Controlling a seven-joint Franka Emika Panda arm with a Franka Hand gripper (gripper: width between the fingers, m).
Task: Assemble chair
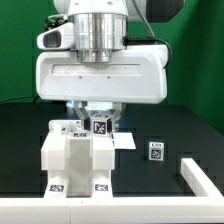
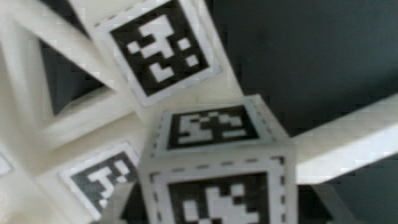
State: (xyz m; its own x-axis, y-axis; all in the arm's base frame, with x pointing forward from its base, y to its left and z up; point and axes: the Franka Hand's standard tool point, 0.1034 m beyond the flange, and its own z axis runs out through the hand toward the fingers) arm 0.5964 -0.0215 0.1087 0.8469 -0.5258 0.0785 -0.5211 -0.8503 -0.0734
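Observation:
The partly built white chair (image 1: 75, 160) stands at the front, left of the middle in the exterior view, with tags on its lower front. My gripper (image 1: 100, 120) reaches down right over its top and sits around a small white tagged block (image 1: 101, 126) at the top of the chair. In the wrist view that block (image 2: 222, 150) fills the space at the jaws, with tags on two faces, next to a tagged flat panel (image 2: 160, 45) and white bars (image 2: 63, 110). The fingertips themselves show on both sides of the block. A loose small tagged chair piece (image 1: 155, 150) lies to the exterior view's right.
The white L-shaped border rail (image 1: 200, 185) runs along the front right of the black table. A flat white sheet (image 1: 124, 141) lies just behind the chair. A green backdrop stands behind.

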